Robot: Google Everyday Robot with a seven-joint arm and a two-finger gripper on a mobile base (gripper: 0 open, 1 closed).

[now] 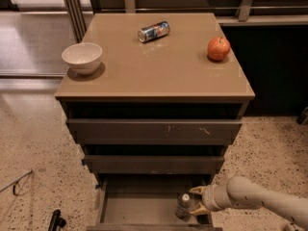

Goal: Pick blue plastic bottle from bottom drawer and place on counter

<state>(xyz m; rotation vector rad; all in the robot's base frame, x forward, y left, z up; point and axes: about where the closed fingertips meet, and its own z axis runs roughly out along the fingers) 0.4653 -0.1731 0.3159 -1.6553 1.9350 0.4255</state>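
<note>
Prob. an office or lab-type bldg rather than a home; can't tell which. What shows it: speckled beige terrazzo floor (33,143) all round, the commercial sort. There's a metal-framed glass partition (72,8) at rear left w/ polished flooring behind it, and a wooden rail on metal posts (248,1) runs along the back. A dark three-drawer cabinet (154,129) w/ a glossy tan counter (154,66) stands alone on that floor. On it, a few scattered items: round white bowl (82,57), blue-and-silver drink can (153,31) on its side, red apple (218,48). My gripper (196,200) is low in the open grey btm drawer (139,206), front right, fingers spread.
</note>
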